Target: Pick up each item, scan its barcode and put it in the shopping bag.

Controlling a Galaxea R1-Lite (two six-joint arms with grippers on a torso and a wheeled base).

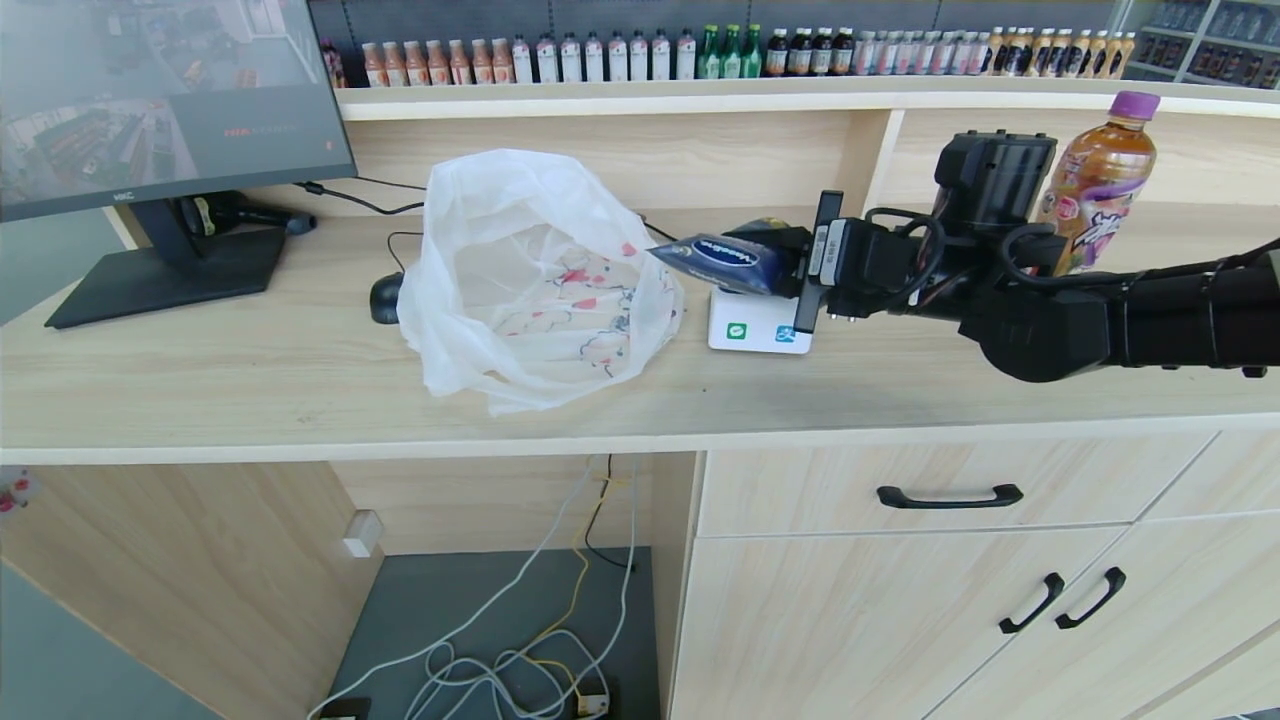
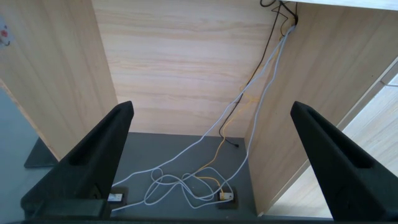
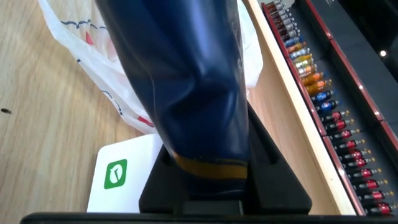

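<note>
My right gripper (image 1: 775,262) is shut on a dark blue packet (image 1: 725,262), held level just above the white scanner box (image 1: 757,325) on the counter. In the right wrist view the blue packet (image 3: 186,87) runs out between the fingers, over the scanner box (image 3: 121,180). The white plastic shopping bag (image 1: 535,275) stands open on the counter just left of the packet's tip, also seen as the bag (image 3: 93,56) beyond the packet. An orange drink bottle (image 1: 1098,180) with a purple cap stands behind my right arm. My left gripper (image 2: 211,155) is open, in front of the counter, facing the space under it.
A monitor (image 1: 165,95) on its stand sits at the counter's back left, with a black mouse (image 1: 386,297) beside the bag. A raised shelf (image 1: 800,100) carries a row of bottles. Loose cables (image 2: 205,180) lie on the floor under the counter. Drawers (image 1: 950,495) lie below right.
</note>
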